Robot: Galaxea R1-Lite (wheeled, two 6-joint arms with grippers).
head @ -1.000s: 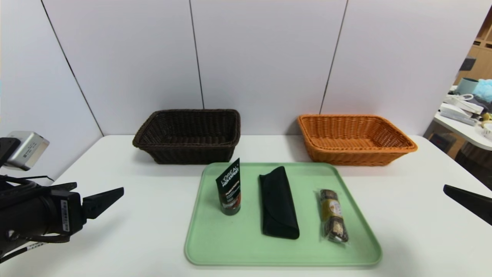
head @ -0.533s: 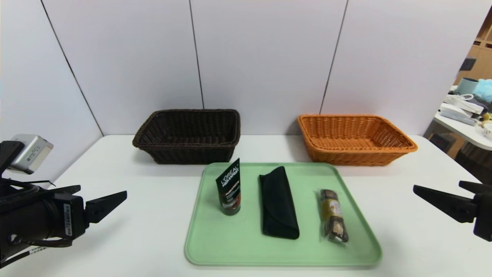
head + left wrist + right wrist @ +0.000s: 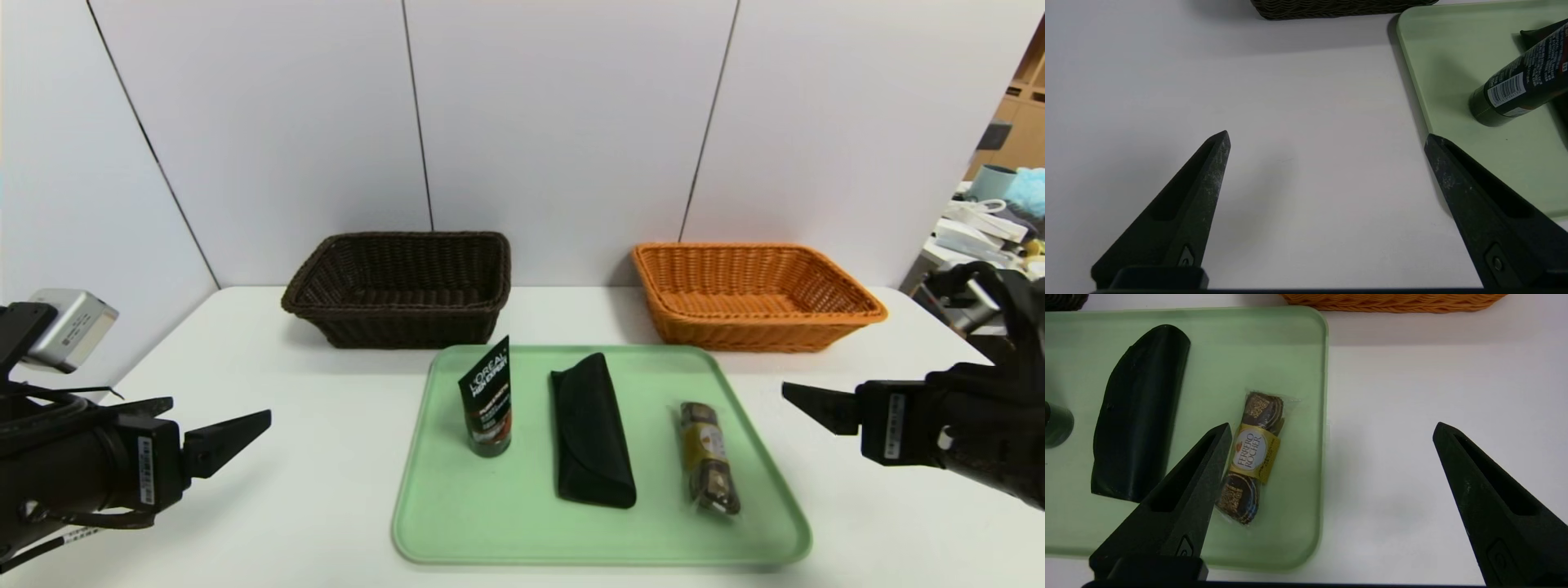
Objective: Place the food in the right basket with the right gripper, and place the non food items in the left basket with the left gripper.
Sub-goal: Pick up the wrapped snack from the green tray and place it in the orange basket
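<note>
The food (image 3: 709,469) is a little chocolate snack in a clear wrapper, brown and gold with a pale label. It lies flat on the green tray (image 3: 506,523), close to the tray's right edge, with its long side running from the front edge toward the back.

Next to it, in the middle of the tray, lies the soft black glasses case (image 3: 589,431), also pointing front to back. It does not touch the snack. Near the tray's left edge stands the black tube (image 3: 486,398) with white letters (it stands on its cap, a bit tilted). These two are the non food items.

The tray sits on the white tabletop (image 3: 310,384), near its front edge. Behind the tray, by the back edge of the tabletop, are two baskets. The left basket (image 3: 400,287) is dark brown and sits near the tray's back left corner. The right basket (image 3: 755,296) is orange and sits near the tray's back right corner. Nothing shows inside either basket.

The right gripper (image 3: 1331,430) hangs over the tabletop at the tray's right edge, pointing toward the tray. Its two fingers are spread wide apart and hold nothing. One finger is over the snack in the right wrist view, but not on it.

The left gripper (image 3: 1327,139) hangs over the bare tabletop beside the tray's left edge. Its fingers are spread wide too, and it holds nothing.
</note>
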